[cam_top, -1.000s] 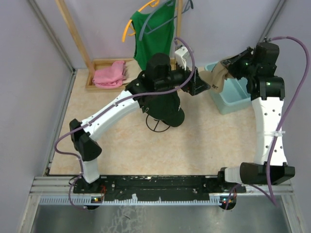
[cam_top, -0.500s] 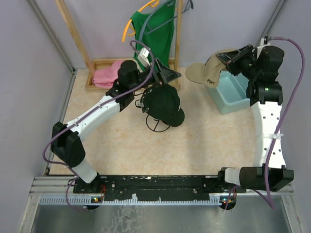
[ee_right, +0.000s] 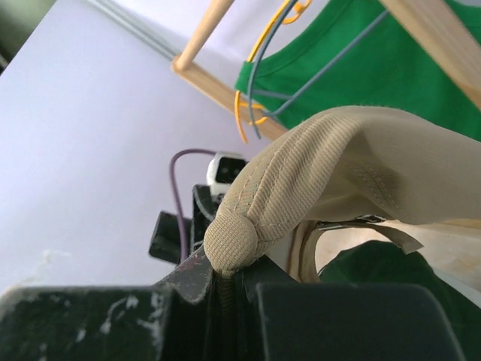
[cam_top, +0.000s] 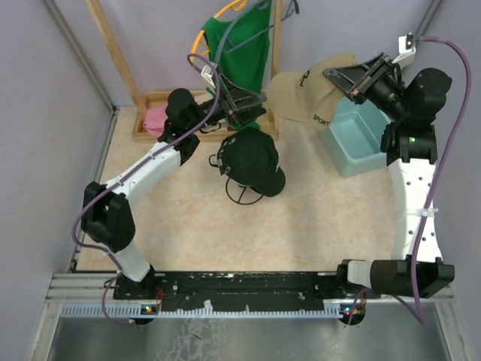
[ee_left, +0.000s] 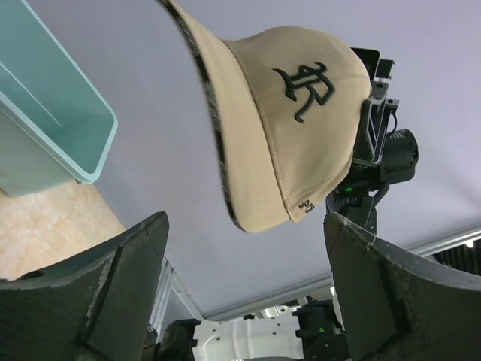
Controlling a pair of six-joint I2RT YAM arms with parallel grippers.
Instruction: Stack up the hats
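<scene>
Top external view: a pale teal plastic bin (cam_top: pixel 352 150) with smooth, straight walls stands at the right of the speckled beige table (cam_top: pixel 188 218). The right arm and the hat it holds cover part of the bin's inside, so its contents cannot be told. From the left wrist, one smooth corner of the bin (ee_left: pixel 45 113) shows and nothing more of its inside.

At the back left, a shallow wooden tray (cam_top: pixel 150 96) holds a crumpled pink cloth (cam_top: pixel 154 118). Above it a green shirt (cam_top: pixel 240 56) hangs on a curved orange hanger (cam_top: pixel 214 22).

The tan cap (cam_top: pixel 308 98) is in the air above the bin's far-left corner, well apart from the stack. It is woven fabric with a rounded crown, a curved brim, dark embroidered lettering and stitched seams. The right gripper (cam_top: pixel 347 79) is clamped on bunched fabric at the cap's edge, jaws together on the cloth. In the right wrist view the pinched fold (ee_right: pixel 233 244) sits right at the jaw.

A black cap (cam_top: pixel 252 156), soft and domed, rests on a thin black wire stand (cam_top: pixel 242 194) mid-table. How many hats lie there cannot be told.

The left gripper (cam_top: pixel 252 107) hovers just behind the black cap, jaws wide apart and gripping nothing.
</scene>
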